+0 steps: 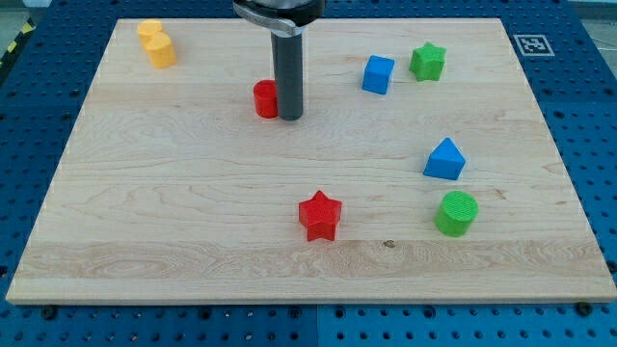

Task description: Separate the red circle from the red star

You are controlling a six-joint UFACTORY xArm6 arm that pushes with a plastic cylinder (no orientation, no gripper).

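The red circle [264, 98] stands on the wooden board [193, 212] left of centre, towards the view's top. My tip [289, 118] rests on the board right beside the circle, at its right side, touching or nearly touching it. The red star [319, 215] lies well below, near the board's middle bottom, far from the circle and the tip.
A yellow block [155, 43] sits at the top left. A blue cube [378, 74] and a green star [427, 62] are at the top right. A blue triangle [444, 159] and a green circle [456, 212] are at the right.
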